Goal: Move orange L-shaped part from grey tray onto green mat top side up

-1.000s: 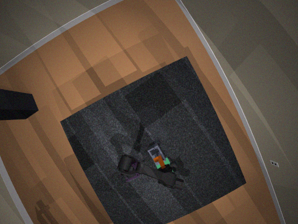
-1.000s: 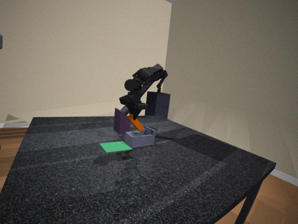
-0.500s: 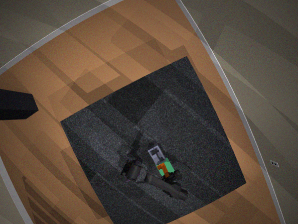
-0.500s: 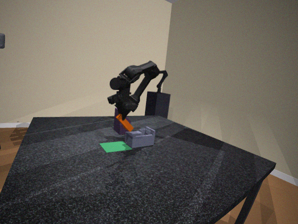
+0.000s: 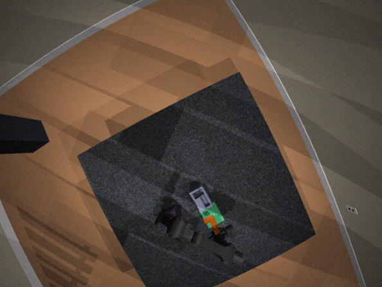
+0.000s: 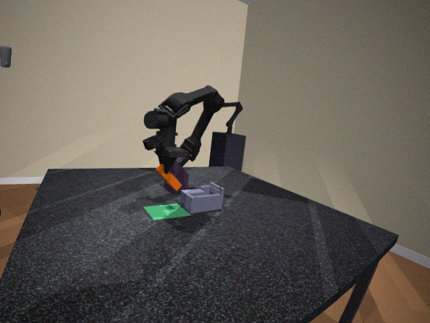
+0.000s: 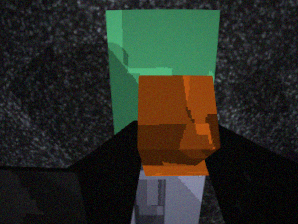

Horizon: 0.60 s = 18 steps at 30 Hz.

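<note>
The orange L-shaped part (image 5: 210, 220) (image 6: 170, 178) (image 7: 170, 110) is in the air, steeply tilted, clear of the tray and the mat. My gripper (image 5: 218, 232) (image 6: 166, 169) (image 7: 171, 129) is shut on its straight, upper end. The L-shaped end hangs lower, toward the tray side, and shows over the mat from above. The grey tray (image 5: 197, 201) (image 6: 204, 203) (image 7: 185, 200) stands on the table with its pocket empty. The green mat (image 5: 219, 216) (image 6: 156, 214) (image 7: 170, 40) lies flat beside it, with nothing on it. The wrist view hides the part's far end.
A dark purple block (image 5: 175, 210) (image 6: 181, 177) stands on the table near the tray, partly behind the part and gripper in the exterior view and under the arm in the top view. A tall dark box (image 5: 22, 135) (image 6: 228, 152) stands beyond the table edge.
</note>
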Each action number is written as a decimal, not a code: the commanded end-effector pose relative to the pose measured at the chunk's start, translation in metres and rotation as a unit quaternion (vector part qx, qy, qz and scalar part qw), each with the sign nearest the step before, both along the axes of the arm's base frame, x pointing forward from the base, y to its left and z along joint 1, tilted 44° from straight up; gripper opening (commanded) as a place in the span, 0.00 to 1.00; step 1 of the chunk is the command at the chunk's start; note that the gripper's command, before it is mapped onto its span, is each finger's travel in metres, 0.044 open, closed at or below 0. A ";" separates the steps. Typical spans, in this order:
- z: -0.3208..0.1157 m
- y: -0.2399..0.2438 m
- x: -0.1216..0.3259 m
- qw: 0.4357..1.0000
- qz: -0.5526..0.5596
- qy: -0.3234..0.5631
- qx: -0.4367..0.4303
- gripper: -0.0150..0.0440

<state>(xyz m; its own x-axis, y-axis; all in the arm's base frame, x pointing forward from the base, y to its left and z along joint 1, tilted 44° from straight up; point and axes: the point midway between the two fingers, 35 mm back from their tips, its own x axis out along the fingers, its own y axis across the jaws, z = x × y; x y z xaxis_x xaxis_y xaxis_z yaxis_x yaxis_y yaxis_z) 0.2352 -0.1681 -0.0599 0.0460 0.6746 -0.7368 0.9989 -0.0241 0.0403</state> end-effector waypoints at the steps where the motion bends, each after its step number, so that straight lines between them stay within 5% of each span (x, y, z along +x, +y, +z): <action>1: -0.006 0.002 -0.001 1.000 0.004 0.002 0.002 0.25; 18: -0.025 0.020 0.000 1.000 0.004 0.002 0.002 0.25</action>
